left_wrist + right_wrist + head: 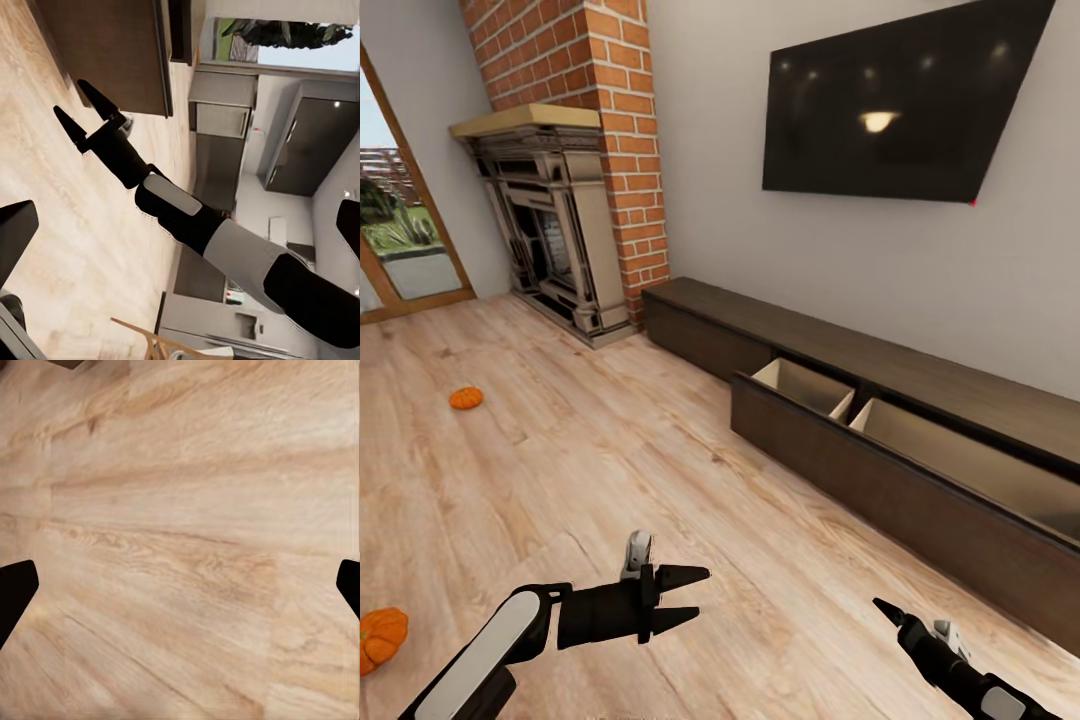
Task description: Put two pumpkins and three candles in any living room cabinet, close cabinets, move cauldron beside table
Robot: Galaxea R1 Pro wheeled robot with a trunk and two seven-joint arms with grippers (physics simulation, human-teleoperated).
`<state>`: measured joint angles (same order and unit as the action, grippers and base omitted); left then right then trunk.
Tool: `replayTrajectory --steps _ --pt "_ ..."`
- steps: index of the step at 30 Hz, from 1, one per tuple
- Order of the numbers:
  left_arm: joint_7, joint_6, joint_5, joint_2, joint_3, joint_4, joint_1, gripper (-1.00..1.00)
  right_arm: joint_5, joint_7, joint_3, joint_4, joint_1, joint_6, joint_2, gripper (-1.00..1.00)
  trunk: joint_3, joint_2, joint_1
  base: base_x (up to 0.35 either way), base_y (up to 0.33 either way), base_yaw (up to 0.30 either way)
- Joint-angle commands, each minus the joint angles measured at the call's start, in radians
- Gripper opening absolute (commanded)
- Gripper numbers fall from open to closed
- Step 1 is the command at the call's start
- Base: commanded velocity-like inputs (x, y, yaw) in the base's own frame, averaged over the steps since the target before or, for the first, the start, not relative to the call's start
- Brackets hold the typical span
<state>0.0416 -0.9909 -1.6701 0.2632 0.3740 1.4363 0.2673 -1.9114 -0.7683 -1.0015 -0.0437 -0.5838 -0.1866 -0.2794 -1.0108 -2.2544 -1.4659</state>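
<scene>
We judge the pumpkins to be light, stiff and smooth-skinned, so the ribbed round body may slip unless our fingers close across its widest middle from above; the short stem looks too small to hold. One pumpkin [380, 636] lies on the floor [560, 470] at the lower left edge of the head view, partly cut off by the frame, left of our left gripper [695, 596] and near it. The other pumpkin [466, 398] sits at middle left, well apart from both grippers and well short of the fireplace [555, 235]. Our left gripper is released, its two dark fingers spread and holding nothing, pointing right toward the cabinet [880, 400]. Our right gripper [890, 611] shows at the lower right as one dark tip; the right wrist view has its fingertips at opposite edges over bare floor, so we read it as released and empty too. The cabinet stands along the wall under the TV [905, 95], with a drawer [920, 445] pulled out at right, its pale interior bare as far as we see.
</scene>
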Motion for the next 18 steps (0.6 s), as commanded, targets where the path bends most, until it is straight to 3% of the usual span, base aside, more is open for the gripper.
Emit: replayTrajectory --steps 1,18 --pt "0.004 -0.001 0.003 0.001 0.001 0.0 0.001 1.0 -0.011 -0.005 -0.006 -0.003 -0.001 -0.01 0.001 1.0 -0.001 0.0 0.0 0.0 0.0 0.292" --pt "0.004 -0.001 0.003 0.003 0.0 -0.002 0.001 1.0 -0.011 0.0 -0.006 -0.002 -0.001 -0.01 0.0 1.0 -0.001 0.0 0.0 0.0 0.0 0.292"
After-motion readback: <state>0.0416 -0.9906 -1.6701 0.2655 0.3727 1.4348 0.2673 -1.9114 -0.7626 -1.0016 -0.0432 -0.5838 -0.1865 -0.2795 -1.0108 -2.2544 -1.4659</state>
